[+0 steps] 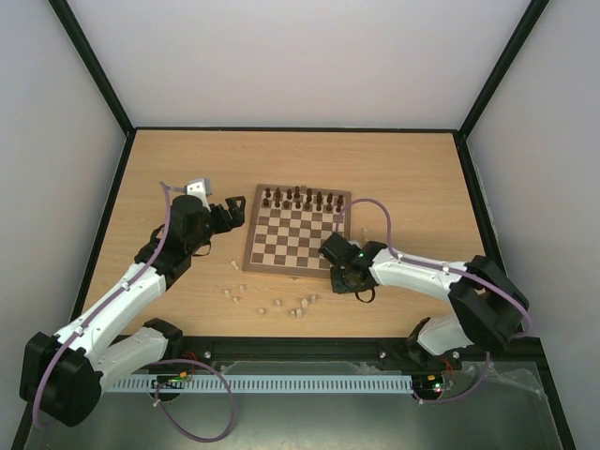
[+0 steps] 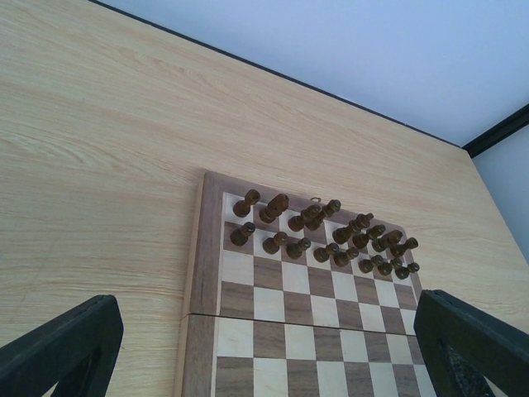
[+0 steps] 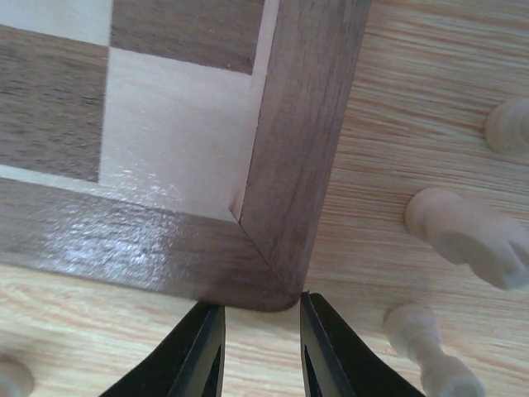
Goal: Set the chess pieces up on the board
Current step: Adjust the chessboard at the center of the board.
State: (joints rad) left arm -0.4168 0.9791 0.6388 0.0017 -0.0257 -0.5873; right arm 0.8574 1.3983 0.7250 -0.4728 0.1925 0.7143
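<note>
The board (image 1: 281, 246) lies mid-table, with the dark chess pieces (image 1: 300, 198) standing in two rows along its far edge. Several pale chess pieces (image 1: 278, 303) lie scattered on the table in front of it. My left gripper (image 1: 234, 208) hovers open by the board's far left corner; its wrist view looks over the board (image 2: 202, 273) and the dark pieces (image 2: 322, 236), with nothing between the jaws. My right gripper (image 1: 336, 274) is low at the board's near right corner (image 3: 281, 273). Its jaws stand slightly apart, with only bare table between them. Pale pieces (image 3: 467, 240) lie just right of it.
Black-framed walls close in the table on the left, far and right sides. The arm bases and a cable rail (image 1: 300, 382) run along the near edge. Another pale piece (image 3: 430, 356) lies close beside the right finger (image 3: 331, 356).
</note>
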